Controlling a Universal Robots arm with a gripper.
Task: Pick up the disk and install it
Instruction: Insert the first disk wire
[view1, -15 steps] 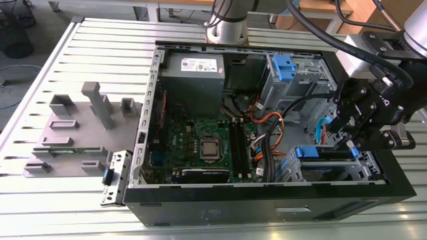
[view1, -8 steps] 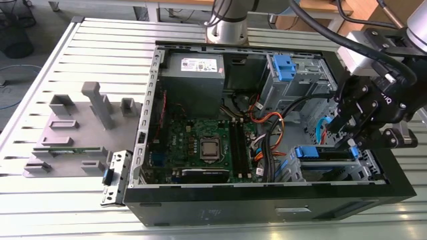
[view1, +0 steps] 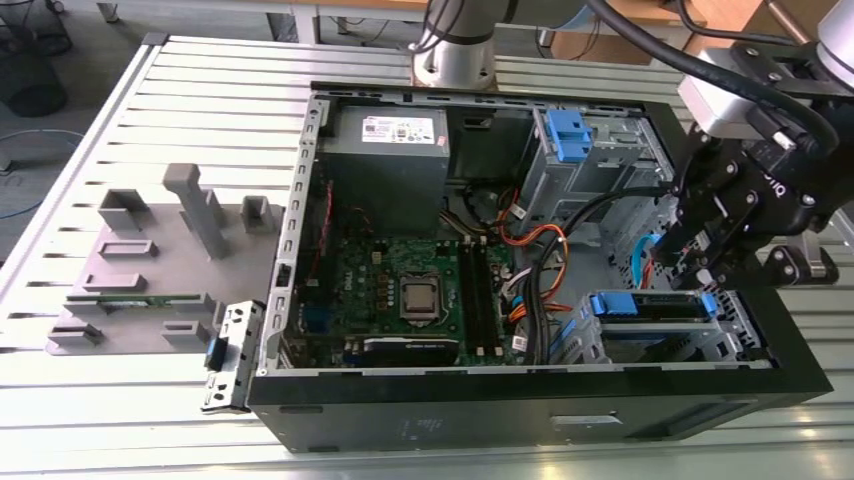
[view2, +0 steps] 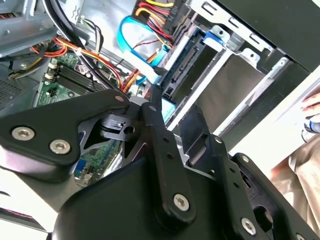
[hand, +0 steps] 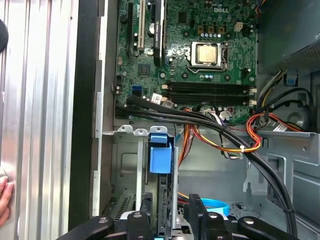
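The slatted metal table (view1: 120, 420) carries an open black computer case (view1: 534, 405) lying on its side, motherboard (view1: 414, 290) facing up. At the corner of the case on the exterior view's right there's a metal drive cage (view1: 731, 335). That's where the disk (view1: 650, 308) is: standing on edge down in the cage, with its blue rail end poking up at the top.

The gripper (hand: 170, 210) hangs right over that cage. In the first wrist view its two black fingers (hand: 145, 212) sit one on each side of the disk's thin edge. They look spread apart, with a gap showing on at least one side, so it reads as straddling, not clamping.

On handling, this is just a judgement. A metal drive like this should be stiff and fairly dense for its size, so no sag. The flat faces look smooth, though, and could slip under a light pinch. It probably won't like knocks either. The safest hold looks like a pinch across the two broad faces near the middle, clear of the connector end and the label. The blue plastic rails would likely flex, so they look like a poor place to squeeze.

A black cable bundle (hand: 200, 120) and some orange wires (hand: 235, 145) run close beside the cage.
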